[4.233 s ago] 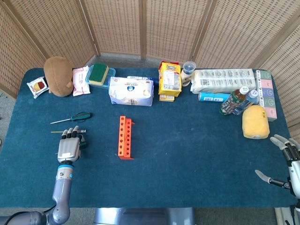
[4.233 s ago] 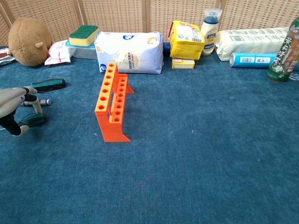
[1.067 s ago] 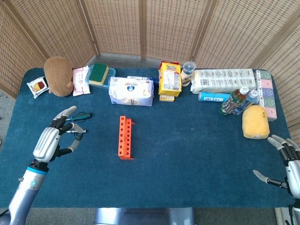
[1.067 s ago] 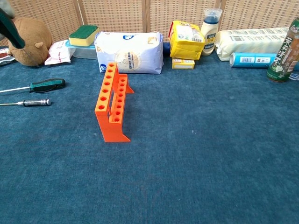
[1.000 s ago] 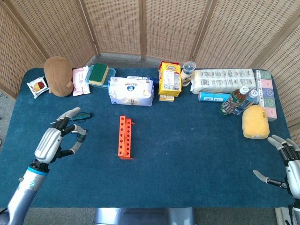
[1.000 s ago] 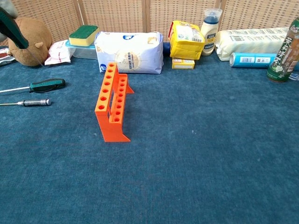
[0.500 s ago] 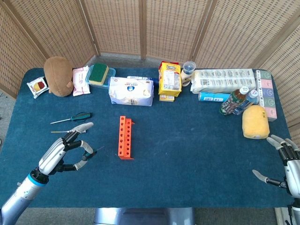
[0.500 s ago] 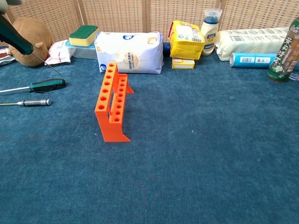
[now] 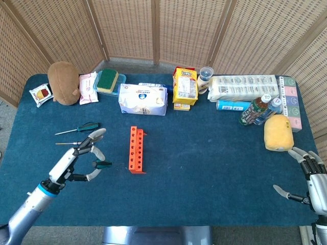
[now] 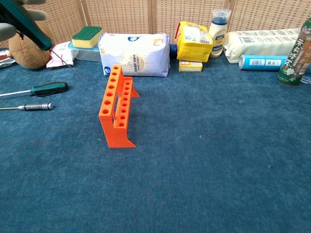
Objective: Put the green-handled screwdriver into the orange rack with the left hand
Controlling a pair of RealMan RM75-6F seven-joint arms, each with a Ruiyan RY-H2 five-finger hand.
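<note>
My left hand [image 9: 77, 160] hovers above the table, left of the orange rack [image 9: 136, 149], and pinches a green-handled screwdriver [image 9: 101, 164]. In the chest view its dark green handle [image 10: 28, 23] shows at the top left. Its thin shaft slants down and right, and the tip ends left of the rack [image 10: 116, 104], apart from it. The rack stands upright with its rows of holes empty. My right hand [image 9: 309, 177] hovers over the table's front right edge with its fingers spread and nothing in it.
Another green-handled screwdriver [image 10: 48, 88] and a silver-handled one [image 10: 36, 106] lie on the cloth left of the rack. A brown plush toy [image 9: 63, 82], a tissue pack [image 9: 143, 99], a yellow bag [image 9: 185, 87], bottles [image 9: 258, 110] and a yellow sponge [image 9: 278, 132] line the back and right.
My left hand has lifted the screwdriver off the cloth and carried it right, toward the rack. The shaft now reaches further into the chest view. The right hand has barely moved.
</note>
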